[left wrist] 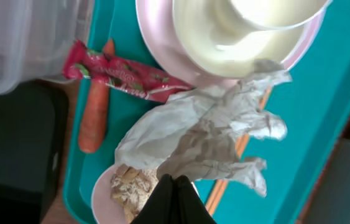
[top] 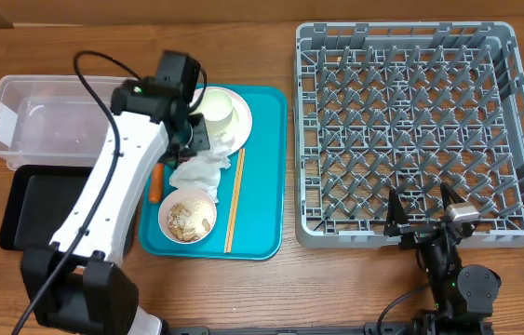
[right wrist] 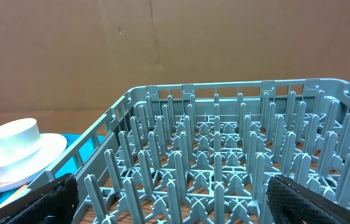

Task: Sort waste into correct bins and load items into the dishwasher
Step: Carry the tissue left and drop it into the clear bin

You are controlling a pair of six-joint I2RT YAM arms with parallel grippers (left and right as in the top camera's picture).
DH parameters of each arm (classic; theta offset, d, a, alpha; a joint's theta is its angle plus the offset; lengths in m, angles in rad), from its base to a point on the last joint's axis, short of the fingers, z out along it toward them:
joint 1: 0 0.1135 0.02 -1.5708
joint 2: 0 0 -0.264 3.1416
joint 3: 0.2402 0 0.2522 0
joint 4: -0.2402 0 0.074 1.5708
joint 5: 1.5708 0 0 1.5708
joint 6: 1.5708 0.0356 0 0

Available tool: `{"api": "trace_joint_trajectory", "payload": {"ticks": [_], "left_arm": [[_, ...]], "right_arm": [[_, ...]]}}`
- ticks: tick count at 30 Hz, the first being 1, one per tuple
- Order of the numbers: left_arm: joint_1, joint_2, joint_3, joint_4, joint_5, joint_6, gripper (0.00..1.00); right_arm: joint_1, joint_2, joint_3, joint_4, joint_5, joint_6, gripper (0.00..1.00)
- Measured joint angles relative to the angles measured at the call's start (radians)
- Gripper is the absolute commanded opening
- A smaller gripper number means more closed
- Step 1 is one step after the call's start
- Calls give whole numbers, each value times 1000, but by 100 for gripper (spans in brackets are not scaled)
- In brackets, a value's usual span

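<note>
My left gripper (top: 193, 141) (left wrist: 176, 182) is shut on an edge of the crumpled white napkin (top: 198, 171) (left wrist: 206, 130) over the teal tray (top: 266, 167). The red wrapper (left wrist: 125, 76) and the carrot (top: 155, 182) (left wrist: 92, 115) lie to the napkin's left. A pink bowl (top: 190, 218) (left wrist: 107, 194) holds peanuts and rice. A white bowl (top: 217, 110) (left wrist: 237, 31) sits on the pink plate (top: 241, 121) (left wrist: 162, 43). Chopsticks (top: 235, 200) (left wrist: 240, 149) lie to the napkin's right. My right gripper (top: 422, 201) (right wrist: 175, 199) is open at the grey rack's (top: 410, 121) (right wrist: 224, 162) front wall.
The clear tub (top: 38, 121) (left wrist: 19, 43) stands at the far left, with the black tray (top: 33, 209) (left wrist: 7, 149) in front of it. Both lie beside the teal tray's left edge. The plate and bowl also show in the right wrist view (right wrist: 13, 149).
</note>
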Motion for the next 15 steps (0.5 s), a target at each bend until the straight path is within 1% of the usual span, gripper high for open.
{"api": "trace_joint_trajectory", "payload": {"ticks": [6,10,15], "left_arm": [[36,-2,147,-69,0,10,4],[126,-6,204,-72,0,10,4],[277,-8,211,-69,-1,10,4]], "right_arm": [[0,0,0,0,0,0,100],[0,0,0,0,0,0,100],[0,0,0,0,0,0,100]]}}
